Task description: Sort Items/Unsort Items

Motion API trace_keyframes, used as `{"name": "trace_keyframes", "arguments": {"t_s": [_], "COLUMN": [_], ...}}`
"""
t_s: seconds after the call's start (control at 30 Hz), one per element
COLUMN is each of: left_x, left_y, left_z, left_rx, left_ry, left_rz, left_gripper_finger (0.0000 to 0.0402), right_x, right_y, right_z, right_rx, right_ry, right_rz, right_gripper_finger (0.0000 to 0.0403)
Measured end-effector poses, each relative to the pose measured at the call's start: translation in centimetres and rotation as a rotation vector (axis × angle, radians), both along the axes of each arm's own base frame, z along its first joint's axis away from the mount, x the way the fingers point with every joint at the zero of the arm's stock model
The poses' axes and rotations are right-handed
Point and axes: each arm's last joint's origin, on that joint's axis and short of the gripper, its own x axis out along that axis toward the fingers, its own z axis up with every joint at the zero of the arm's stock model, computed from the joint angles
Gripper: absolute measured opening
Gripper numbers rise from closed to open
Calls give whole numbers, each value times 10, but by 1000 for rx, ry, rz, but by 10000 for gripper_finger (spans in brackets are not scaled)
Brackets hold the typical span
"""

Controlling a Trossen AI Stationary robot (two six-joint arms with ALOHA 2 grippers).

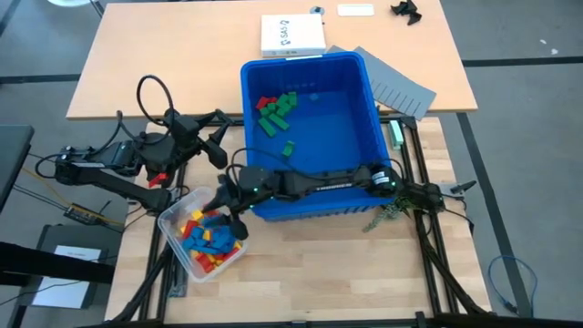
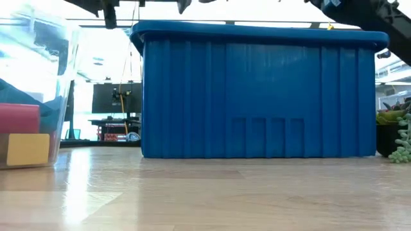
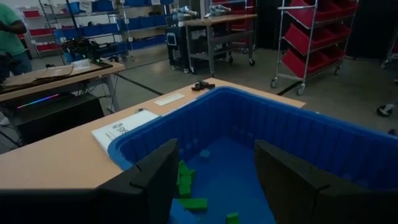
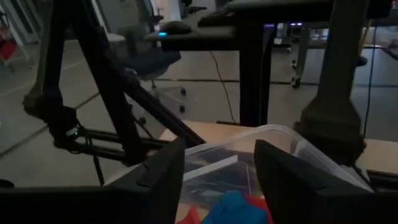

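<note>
Blocks (image 1: 208,241) in red, yellow and blue crowd the clear plastic tub (image 1: 173,211) at about seven o'clock on the table, nearest the front edge; the low view catches a red and a yellow one pressed against its wall. Right gripper (image 1: 225,202) hangs just above that tub at its one o'clock corner — fingers (image 4: 165,180) parted, a blue block showing low between them, though whether they touch it I cannot tell. Beyond it stands the large blue bin (image 1: 357,196) at the table's centre, the right arm stretched along its near wall. Inside, more blocks (image 1: 274,112) — mostly green, a few red — lie toward the bin's ten o'clock corner (one green piece sits apart, nearer the middle). Left gripper (image 1: 215,137) waits at nine o'clock of the bin, just outside its rim, jaws spread and empty. Farther back a white box (image 1: 292,35) rests at twelve o'clock, with grey slotted sheets (image 1: 393,82) at about one.
</note>
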Motion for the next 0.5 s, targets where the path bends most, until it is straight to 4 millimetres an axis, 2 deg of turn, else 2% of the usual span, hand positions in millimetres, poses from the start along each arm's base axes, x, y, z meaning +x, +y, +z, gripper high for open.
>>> {"name": "trace_keyframes", "arguments": {"t_s": [0.07,0.17,0.33,0.5], "left_x": [0,0,0,0], "left_y": [0,0,0,0], "left_z": [0,0,0,0], "left_rx": [1,0,0,0], "left_ry": [4,1,1,1], "left_rz": [0,0,0,0], "left_gripper_finger": [218,218,218,218], "right_x": [-1,-10,-36,-64], "right_y": [1,-5,-26,-49], "right_z": [0,13,47,64], "right_rx": [-12,-76,-184,-322], "right_ry": [2,34,105,268], "right_rz": [4,5,-47,-153], "right_gripper_finger": [206,224,237,232]}}
